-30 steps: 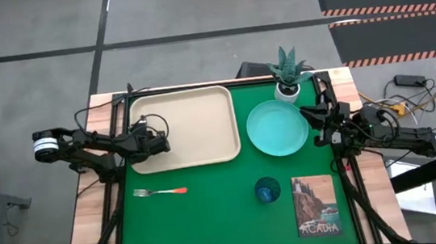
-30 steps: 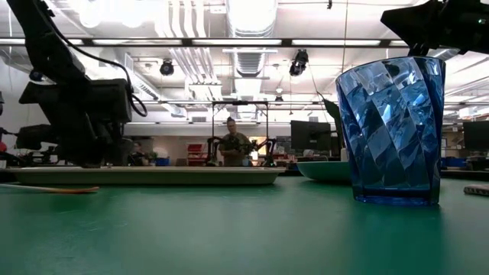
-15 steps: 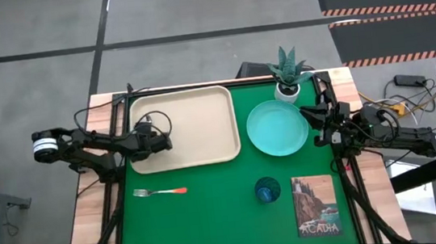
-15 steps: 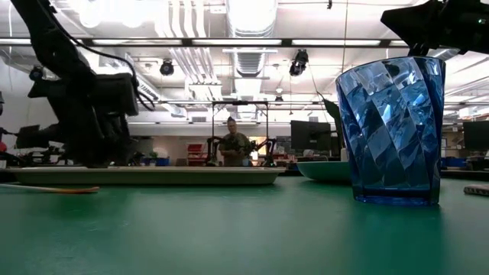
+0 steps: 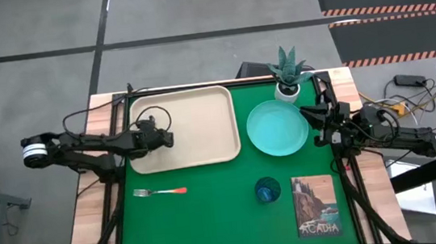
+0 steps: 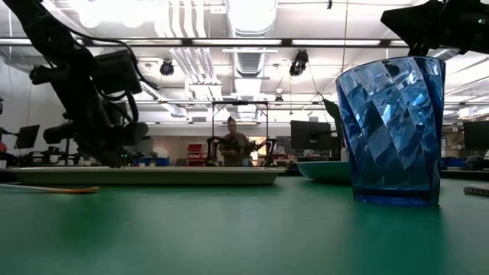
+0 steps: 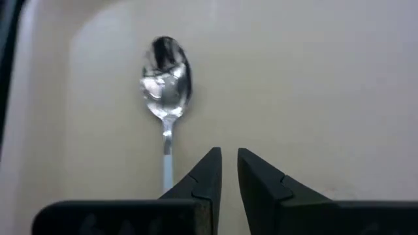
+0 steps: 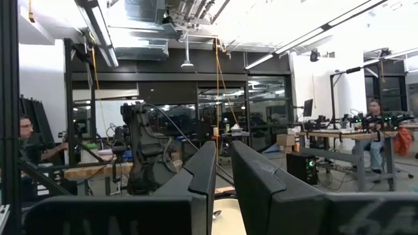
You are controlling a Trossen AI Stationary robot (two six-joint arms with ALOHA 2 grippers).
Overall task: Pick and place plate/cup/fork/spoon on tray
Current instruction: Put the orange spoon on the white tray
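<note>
While the left gripper (image 5: 163, 139) hovers over the large beige plastic tray (image 5: 200, 107), its fingers nearly pressed together and pinching nothing, the small silver metal spoon (image 7: 166, 91) lies on the tray just ahead of it. Beside the round turquoise plate (image 5: 277, 127), the right gripper (image 5: 308, 113) waits, fingers almost closed. Near the dark-blue translucent cup (image 5: 266, 189), the picture card (image 5: 315, 206) reads "ACADIA". On the green counter (image 5: 212, 220) lies the orange-handled fork (image 5: 160, 192).

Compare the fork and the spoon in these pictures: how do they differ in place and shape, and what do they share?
The silver metal fork with tines and an orange-red handle end lies on the green table; the silver metal spoon with an oval bowl lies in the beige rectangular tray. The fork lies alone; the left pincer, nearly shut, hangs over the spoon. Both are small silver cutlery lying flat.
</note>
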